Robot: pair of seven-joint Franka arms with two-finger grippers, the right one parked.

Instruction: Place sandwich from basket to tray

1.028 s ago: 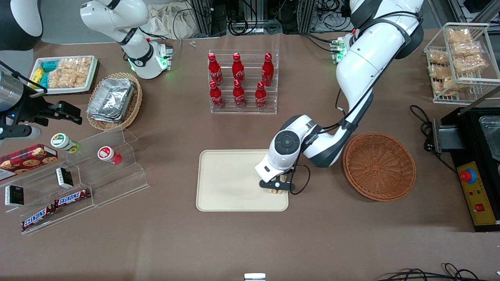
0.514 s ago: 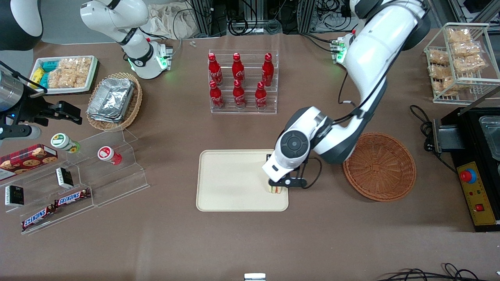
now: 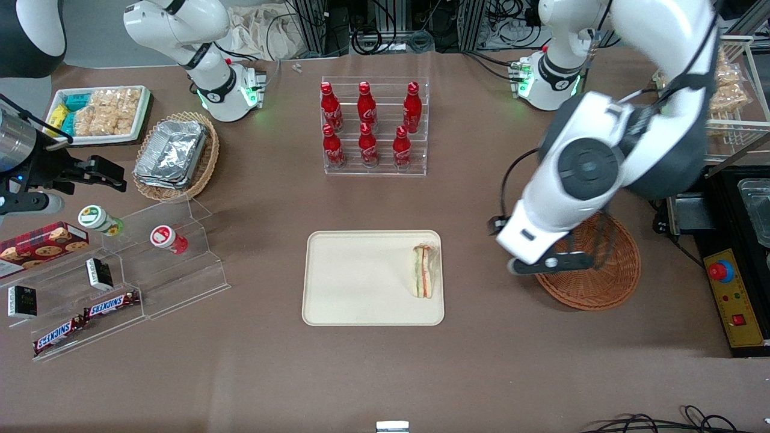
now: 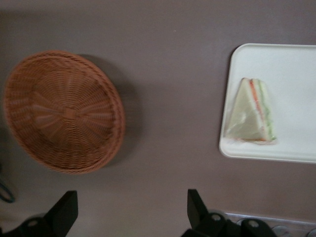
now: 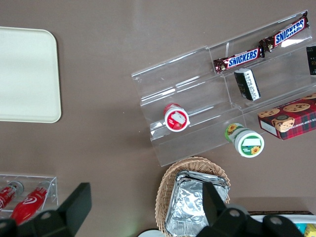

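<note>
The sandwich (image 3: 424, 272), a wrapped triangular wedge with orange and green filling, stands on edge in the cream tray (image 3: 361, 282), close to the tray's short rim at the working arm's end. The wrist view shows the same sandwich (image 4: 251, 111) on the tray (image 4: 291, 74). The reddish-brown round basket (image 3: 601, 282) stands beside the tray with nothing in it, as the wrist view of the basket (image 4: 64, 111) confirms. My left gripper (image 3: 550, 263) hangs high above the table between tray and basket, over the basket's rim. The gripper (image 4: 131, 205) is open with nothing between its fingers.
A clear rack of red cola bottles (image 3: 374, 126) stands farther from the front camera than the tray. Toward the parked arm's end are a stepped acrylic shelf (image 3: 120, 282) and an oval basket of foil containers (image 3: 174, 156). A black control box (image 3: 734, 264) sits beside the round basket.
The gripper let go of the sandwich on the tray, rose, and swung away toward the basket. The sandwich stays on the tray, now fully in view.
</note>
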